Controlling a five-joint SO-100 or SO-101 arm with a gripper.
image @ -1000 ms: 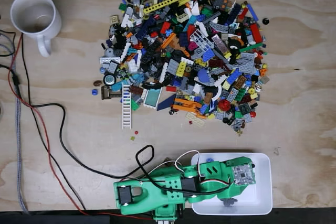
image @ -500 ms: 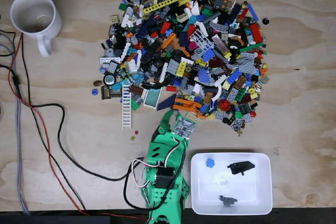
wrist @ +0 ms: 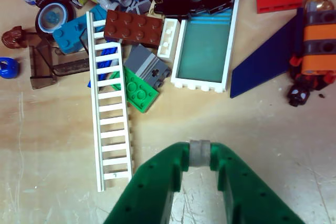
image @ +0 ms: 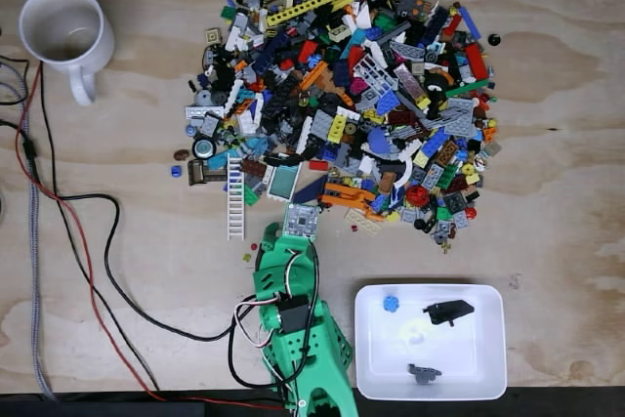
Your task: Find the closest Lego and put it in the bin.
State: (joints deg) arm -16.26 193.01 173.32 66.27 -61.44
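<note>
The Lego pile [image: 342, 85] covers the middle of the wooden table in the fixed view. At its near edge lie a white ladder [image: 234, 197] [wrist: 111, 108], a white window frame with teal glass [image: 284, 183] [wrist: 205, 51] and a dark blue wedge [image: 311, 189] [wrist: 262, 61]. My green gripper [image: 296, 225] [wrist: 199, 153] reaches up from the bottom edge and stops just short of these pieces. In the wrist view its fingers meet at a grey pad, shut, with nothing held. The white bin [image: 488, 378] sits to the right of the arm and holds a few small pieces.
A white mug [image: 63, 31] stands at the top left. Black and red cables [image: 88, 241] run down the left side to the arm's base. Two tiny loose studs [image: 250, 252] lie left of the gripper. A green plate [wrist: 137, 90] leans against the ladder.
Earlier the arm lay over the bin. It swung left and stretched toward the pile's near edge, then shifted further left to the ladder and window.
</note>
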